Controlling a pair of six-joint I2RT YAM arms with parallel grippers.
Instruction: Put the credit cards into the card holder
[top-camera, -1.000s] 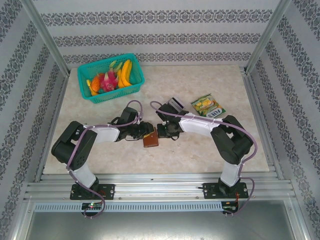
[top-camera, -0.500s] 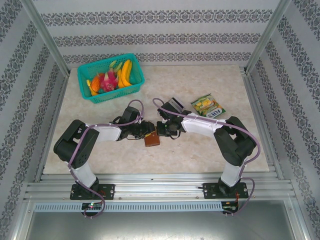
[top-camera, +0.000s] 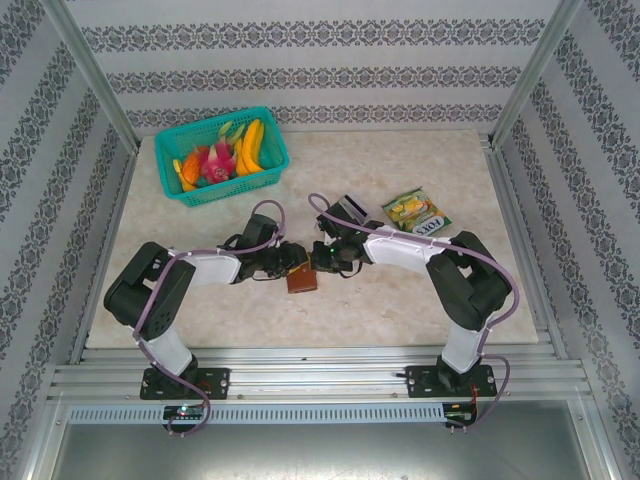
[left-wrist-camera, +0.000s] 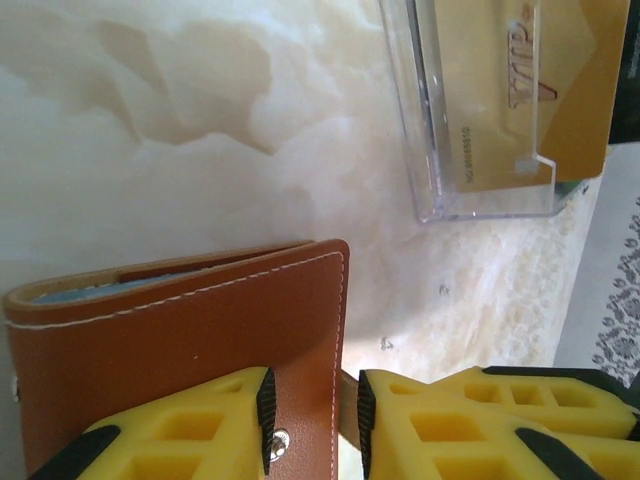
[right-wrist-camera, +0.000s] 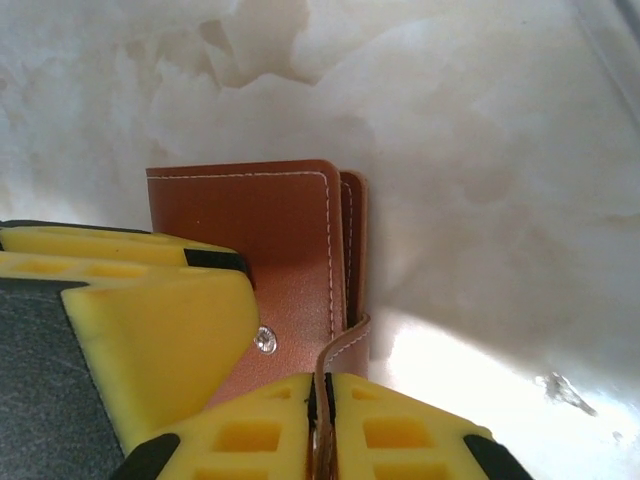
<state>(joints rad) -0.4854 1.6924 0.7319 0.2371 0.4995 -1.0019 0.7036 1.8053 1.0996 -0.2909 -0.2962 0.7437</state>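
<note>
Nearest first: I'm seeing the card holder (right-wrist-camera: 250, 240) sitting on the table (top-camera: 400, 310) just ahead of both bases, btwn the two claws, cover closed. R gripper (right-wrist-camera: 320, 430) is pinching the holder's closure strap (right-wrist-camera: 345, 345), fingers nearly together w/ only the leather tab btwn them. L gripper (left-wrist-camera: 312, 430) is standing narrow and resting over the stud-side edge of the holder, one pad lying just beside the snap stud (left-wrist-camera: 280, 437); I'm reading that as bracing the body. Step in hand, my judgement: opening the holder. The strap is looking free of the stud, but the cover isn't folded back yet, so no slot is reachable. A pale blue edge (left-wrist-camera: 90, 292) is peeking from the holder's top; can't tell if it's a card or lining. Farther out, the credit cards (left-wrist-camera: 580, 90) are lying in the clear box (left-wrist-camera: 425, 150), gold VIP one showing, box near the holder but apart from it. So I'm judging the task as early, cards not yet being loaded. Next move is calling for R to be peeling strap and cover back while L pins the body, w/o dragging the holder, then one claw going out to the box for a card by its thin edge. Beyond that, a snack packet (top-camera: 416, 213) is lying right of the box and a green basket (top-camera: 221, 155) is sitting at the far left; neither is in play.
</note>
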